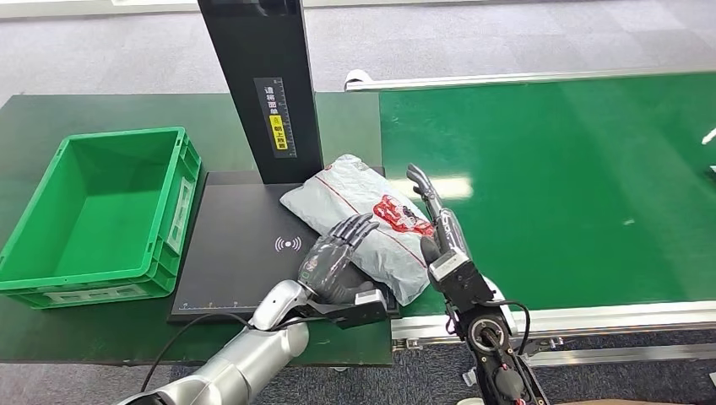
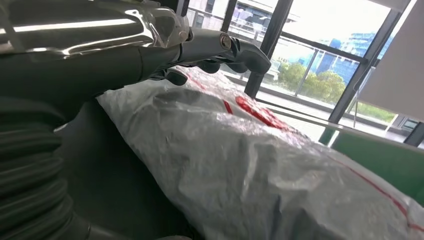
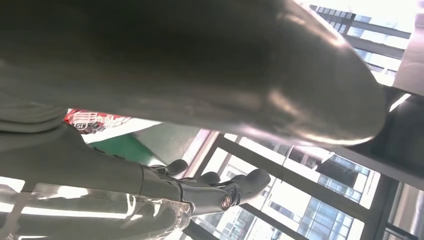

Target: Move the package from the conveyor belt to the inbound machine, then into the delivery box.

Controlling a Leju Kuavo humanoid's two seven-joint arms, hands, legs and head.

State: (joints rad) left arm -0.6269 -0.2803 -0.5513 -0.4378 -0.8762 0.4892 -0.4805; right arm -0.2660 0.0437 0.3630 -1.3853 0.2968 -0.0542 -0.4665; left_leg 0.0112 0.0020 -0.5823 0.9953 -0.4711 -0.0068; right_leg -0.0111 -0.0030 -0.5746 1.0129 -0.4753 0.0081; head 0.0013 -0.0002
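I see the package (image 1: 367,221) already lying on the black inbound machine (image 1: 245,253), one end over the conveyor belt (image 1: 549,186). The green delivery box (image 1: 93,211) has nothing in it, so that step is left. My left robot hand (image 1: 338,253) hovers over the package, fingers spread; my right robot hand (image 1: 435,215) is open beside it. The package carries a red logo, and the machine post a yellow label; I cannot read either.

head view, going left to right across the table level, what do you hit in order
green crate → black scanner pad → left hand over the grey package → right hand → green conveyor belt
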